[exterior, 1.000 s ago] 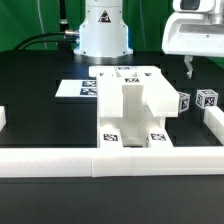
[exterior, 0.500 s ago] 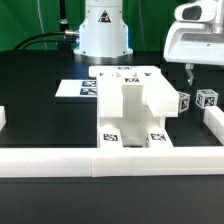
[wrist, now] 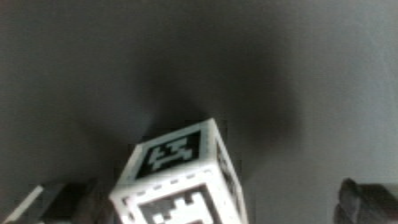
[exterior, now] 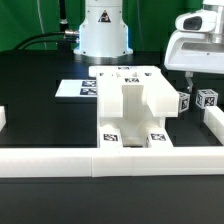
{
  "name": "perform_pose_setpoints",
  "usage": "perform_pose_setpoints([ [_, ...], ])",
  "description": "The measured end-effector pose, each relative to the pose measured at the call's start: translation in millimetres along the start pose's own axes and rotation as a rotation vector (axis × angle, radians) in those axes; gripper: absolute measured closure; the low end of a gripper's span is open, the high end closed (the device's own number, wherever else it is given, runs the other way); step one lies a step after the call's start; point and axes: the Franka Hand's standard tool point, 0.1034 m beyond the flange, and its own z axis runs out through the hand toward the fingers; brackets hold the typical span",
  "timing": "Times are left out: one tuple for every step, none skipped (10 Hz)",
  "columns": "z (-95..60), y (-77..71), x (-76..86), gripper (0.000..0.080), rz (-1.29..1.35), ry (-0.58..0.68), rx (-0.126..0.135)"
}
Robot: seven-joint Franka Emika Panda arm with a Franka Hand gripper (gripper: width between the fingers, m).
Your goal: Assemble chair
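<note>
The part-built chair (exterior: pixel 130 110), a boxy white assembly of slotted panels with tags, stands mid-table. At the exterior view's right two small tagged white cubes sit side by side (exterior: pixel 184 102) (exterior: pixel 207 99). My gripper (exterior: pixel 189 80) hangs just above them, nearer the right cube, and touches neither. In the wrist view one tagged cube (wrist: pixel 178 175) lies below, between the dark fingertips (wrist: pixel 50 202). The gripper (wrist: pixel 210 208) is open and holds nothing.
A long low white rail (exterior: pixel 110 160) runs along the front, with another white piece (exterior: pixel 214 124) at the right edge and a small block (exterior: pixel 3 118) at the left. The marker board (exterior: pixel 72 89) lies to the left of the chair, beside its rear part.
The gripper has come down toward the two cubes at the exterior view's right, still open. The chair parts have not moved.
</note>
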Motion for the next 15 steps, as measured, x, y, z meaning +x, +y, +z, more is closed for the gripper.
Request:
perform_pose_setpoints([
  [4.0, 0.6, -2.7, 0.015, -0.003, -0.004, -0.004],
  [8.5, 1.8, -4.1, 0.015, -0.005, 0.0, -0.006],
  [12.8, 4.5, -5.6, 0.015, -0.009, -0.005, -0.013],
  [13.8, 6.0, -5.3, 0.015, -0.009, -0.006, -0.015],
  [13.8, 7.0, -4.5, 0.0177, -0.007, -0.005, -0.015],
  [13.7, 7.7, -3.7, 0.0177, -0.006, -0.005, -0.015],
  [13.6, 8.9, -2.7, 0.0367, -0.006, -0.004, -0.016],
  [13.5, 10.9, -1.1, 0.0367, -0.009, -0.003, -0.017],
  [13.5, 12.1, -0.1, 0.0519, -0.008, -0.003, -0.018],
  [13.4, 12.4, 0.2, 0.0518, -0.008, -0.002, -0.018],
  [13.5, 12.5, 0.3, 0.0518, -0.007, -0.002, -0.018],
  [11.6, 12.2, 1.4, 0.0518, -0.008, -0.003, -0.017],
  [-0.1, 11.9, 4.6, 0.0518, -0.014, -0.011, -0.013],
  [-26.3, 12.1, 8.9, 0.0518, -0.03, -0.037, -0.006],
  [-54.1, 15.2, 19.2, 0.0518, -0.047, -0.05, 0.008],
])
